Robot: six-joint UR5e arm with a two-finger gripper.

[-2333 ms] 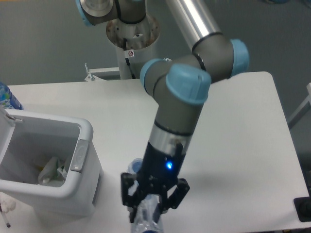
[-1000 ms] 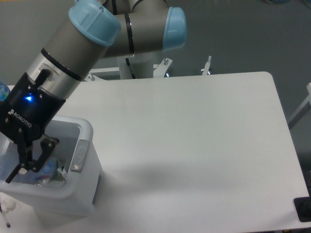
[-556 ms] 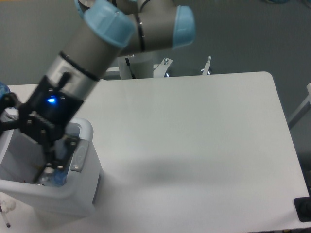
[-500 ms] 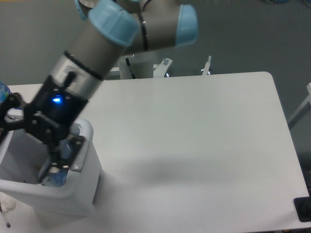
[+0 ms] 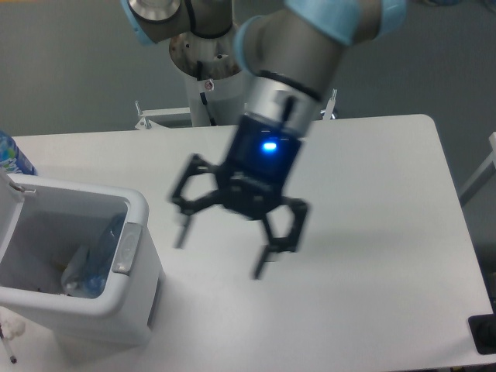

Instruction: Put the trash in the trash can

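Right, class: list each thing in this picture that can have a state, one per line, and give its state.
gripper: open, empty, above the table, blurred
trash can: lid open, standing upright
plastic bottle: inside the trash can, leaning against its wall
paper wad: seemingly in the trash can, mostly hidden
table: bare where it shows

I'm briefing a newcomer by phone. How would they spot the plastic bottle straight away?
Find the white trash can at the table's left edge. Look inside: the bottle leans against its right wall. It is clear and bluish; the other scraps in there are pale.
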